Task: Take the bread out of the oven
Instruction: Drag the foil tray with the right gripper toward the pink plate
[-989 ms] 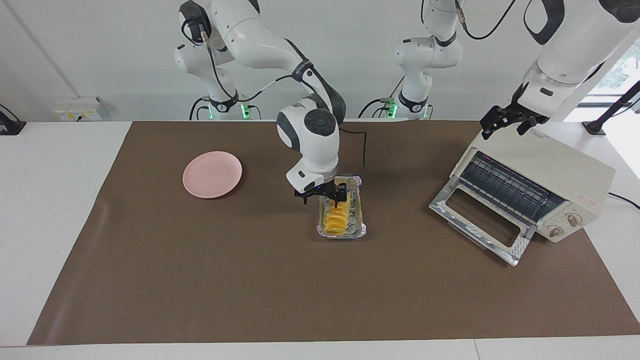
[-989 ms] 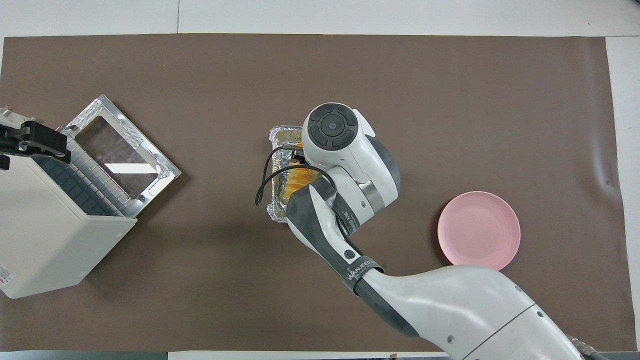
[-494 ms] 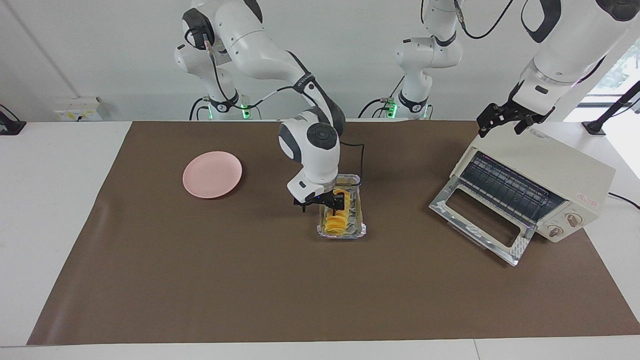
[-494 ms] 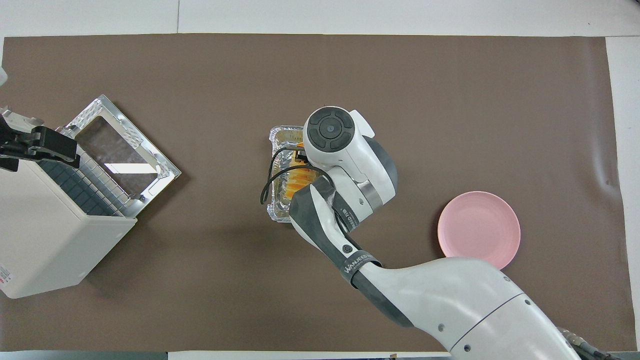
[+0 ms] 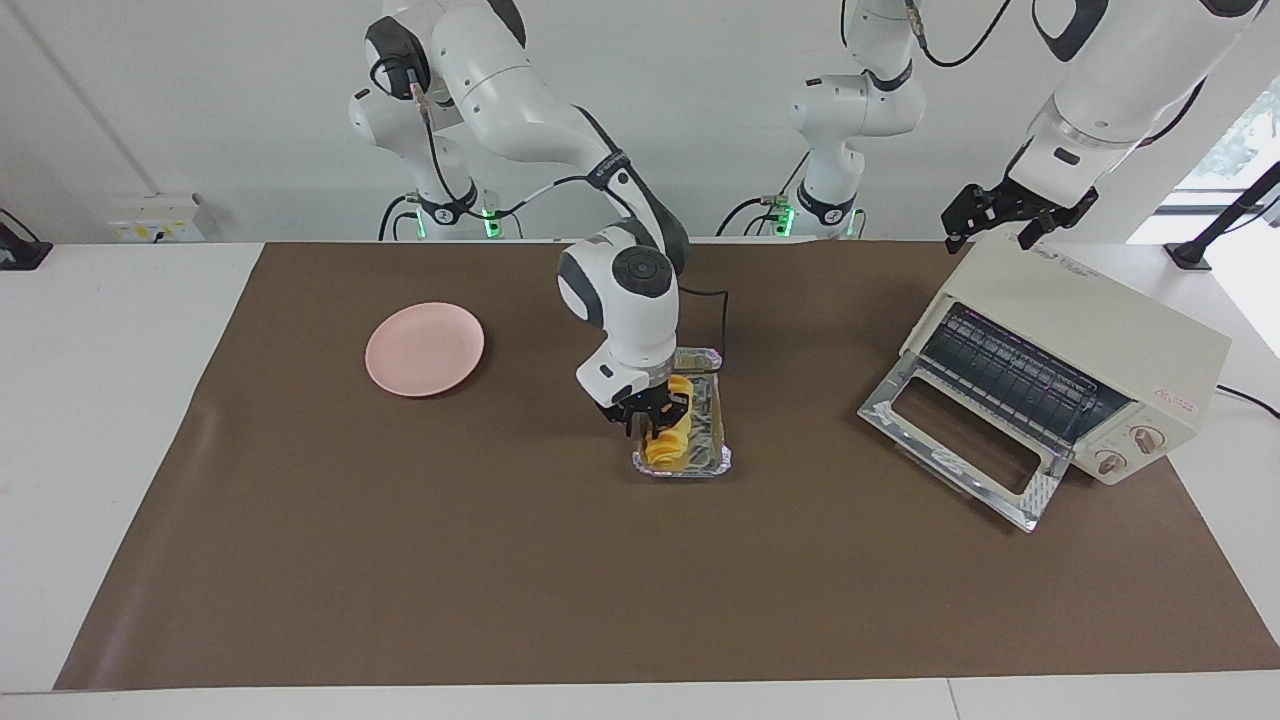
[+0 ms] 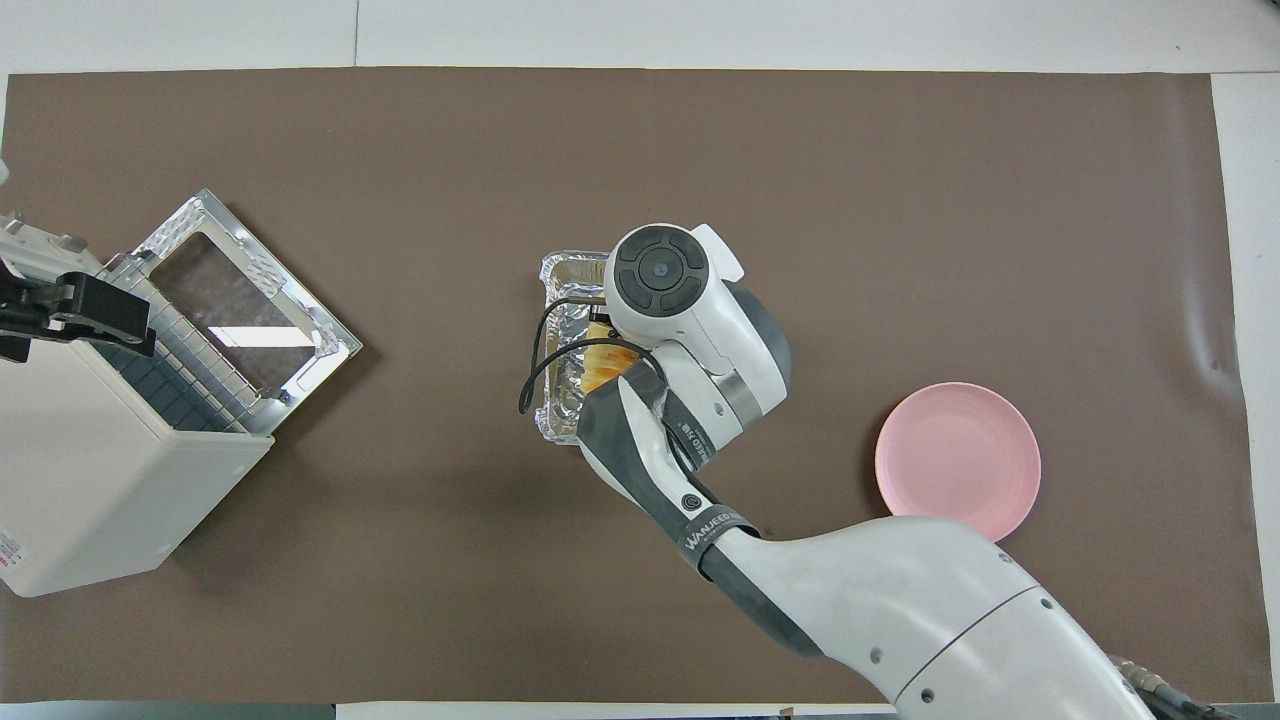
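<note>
Since a second ago, right claw (image 5: 651, 418) lowered onto the bread (image 5: 668, 440) and turned; left claw (image 5: 995, 215) shifted a little sideways, still high over the oven (image 5: 1075, 345). Readable on the right arm's dark band in the overhead view: "WANJEED" and some more letters too small to tell. On the oven's side, a small red mark, not readable.

Bread: golden-yellow, elongated, with ridged slice-like segments, one end lifted and tilted up, other end low in the foil tray (image 5: 718, 455). Directly under the right claw, between its fingers, on the bench (image 5: 500, 560) mid-way between the two arms' ends. Right claw closed narrowly around the bread's upper part.

Oven under the left claw, cream-white, door dropped open, wire rack visible, two round knobs. Left claw spread apart, gripping nothing. Pink plate (image 5: 425, 349) well apart from the right claw, toward the right arm's end.
</note>
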Action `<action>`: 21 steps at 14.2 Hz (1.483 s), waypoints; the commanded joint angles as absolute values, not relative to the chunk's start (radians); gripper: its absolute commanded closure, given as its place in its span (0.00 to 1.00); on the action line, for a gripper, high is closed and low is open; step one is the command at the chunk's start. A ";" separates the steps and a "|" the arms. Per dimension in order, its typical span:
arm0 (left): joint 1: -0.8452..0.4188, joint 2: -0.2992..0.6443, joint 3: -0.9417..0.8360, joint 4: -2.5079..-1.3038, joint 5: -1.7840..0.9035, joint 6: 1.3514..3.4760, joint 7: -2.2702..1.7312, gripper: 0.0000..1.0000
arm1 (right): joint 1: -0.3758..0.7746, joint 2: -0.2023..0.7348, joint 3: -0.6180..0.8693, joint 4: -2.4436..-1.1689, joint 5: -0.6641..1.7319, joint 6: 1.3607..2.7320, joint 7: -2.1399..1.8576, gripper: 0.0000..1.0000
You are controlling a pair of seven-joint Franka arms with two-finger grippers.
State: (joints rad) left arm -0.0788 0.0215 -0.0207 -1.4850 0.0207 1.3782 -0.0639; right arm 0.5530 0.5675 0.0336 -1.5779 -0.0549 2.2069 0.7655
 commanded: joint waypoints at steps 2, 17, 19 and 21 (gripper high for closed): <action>-0.060 -0.038 -0.028 -1.595 0.006 1.459 -0.049 0.00 | 0.549 0.563 0.034 -1.589 -0.064 2.223 0.773 1.00; -0.060 -0.043 -0.023 -1.591 0.006 1.450 -0.058 0.00 | 0.321 0.534 0.032 -1.342 0.063 1.905 0.447 1.00; -0.060 -0.043 -0.025 -1.591 0.006 1.450 -0.060 0.00 | 0.221 0.534 0.034 -1.342 0.061 1.908 0.311 1.00; -0.060 -0.041 -0.025 -1.591 0.006 1.450 -0.060 0.00 | 0.151 0.535 0.034 -1.351 0.069 1.919 0.185 1.00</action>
State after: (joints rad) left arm -0.0718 -0.0129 -0.0201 -1.5529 0.0207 1.4258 -0.0630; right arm 0.2136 0.5331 0.0178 -1.3491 0.0458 1.9184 0.2958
